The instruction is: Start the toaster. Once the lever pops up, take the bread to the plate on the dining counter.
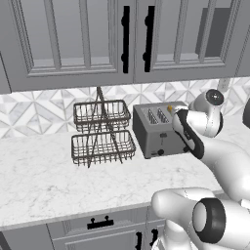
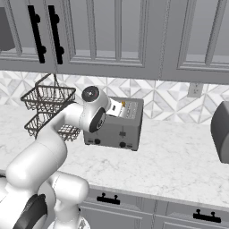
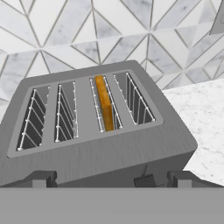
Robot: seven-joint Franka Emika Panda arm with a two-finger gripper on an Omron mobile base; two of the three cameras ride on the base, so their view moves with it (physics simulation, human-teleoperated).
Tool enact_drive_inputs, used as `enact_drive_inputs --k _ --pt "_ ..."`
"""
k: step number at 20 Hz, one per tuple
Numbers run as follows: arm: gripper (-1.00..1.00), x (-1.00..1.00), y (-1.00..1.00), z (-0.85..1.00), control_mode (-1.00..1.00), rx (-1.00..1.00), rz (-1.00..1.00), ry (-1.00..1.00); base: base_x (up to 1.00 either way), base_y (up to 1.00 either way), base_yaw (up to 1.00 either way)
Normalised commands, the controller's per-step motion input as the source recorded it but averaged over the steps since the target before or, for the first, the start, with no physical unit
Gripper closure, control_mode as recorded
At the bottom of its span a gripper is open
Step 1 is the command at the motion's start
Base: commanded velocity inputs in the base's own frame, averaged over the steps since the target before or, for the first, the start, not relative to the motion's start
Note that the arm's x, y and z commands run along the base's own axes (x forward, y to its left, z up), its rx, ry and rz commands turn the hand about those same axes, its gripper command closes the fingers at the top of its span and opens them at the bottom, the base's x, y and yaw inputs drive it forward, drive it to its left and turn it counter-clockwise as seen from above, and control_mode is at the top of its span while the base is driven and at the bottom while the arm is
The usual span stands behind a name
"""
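Note:
The grey toaster (image 1: 156,131) (image 2: 117,125) (image 3: 100,144) stands on the marble counter against the tiled wall. A browned slice of bread (image 3: 105,103) sits edge-up, low in one of the right-hand slots; its orange top also peeks out by the hand (image 1: 170,108) (image 2: 123,103). My gripper (image 3: 112,179) hovers just above the toaster's front top edge, open, with nothing between its fingertips (image 3: 41,179). The dark lever (image 3: 144,180) shows just below that edge, between the tips. The plate and the dining counter are out of view.
A two-tier wire basket rack (image 1: 102,132) (image 2: 47,109) stands left of the toaster. Wall cabinets (image 1: 122,39) hang low overhead. A grey appliance (image 2: 221,132) sits at the far right, with bare counter (image 2: 174,152) between it and the toaster.

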Motion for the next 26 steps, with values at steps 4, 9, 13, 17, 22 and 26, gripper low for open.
enact_drive_inputs --k 4,9,13,17,22,26 --pt "-1.0 0.0 0.0 0.0 -1.0 0.0 0.0 0.0 0.0 0.0 0.0" --pt "-1.0 0.0 0.0 0.0 -1.0 0.0 0.0 0.0 0.0 0.0 0.0" --pt "-1.0 0.0 0.0 0.0 -1.0 0.0 0.0 0.0 0.0 0.0 0.0" --pt "-1.0 0.0 0.0 0.0 -1.0 0.0 0.0 0.0 0.0 0.0 0.0" --pt "-1.0 0.0 0.0 0.0 -1.0 0.0 0.0 0.0 0.0 0.0 0.0" --pt "-1.0 0.0 0.0 0.0 -1.0 0.0 0.0 0.0 0.0 0.0 0.0"
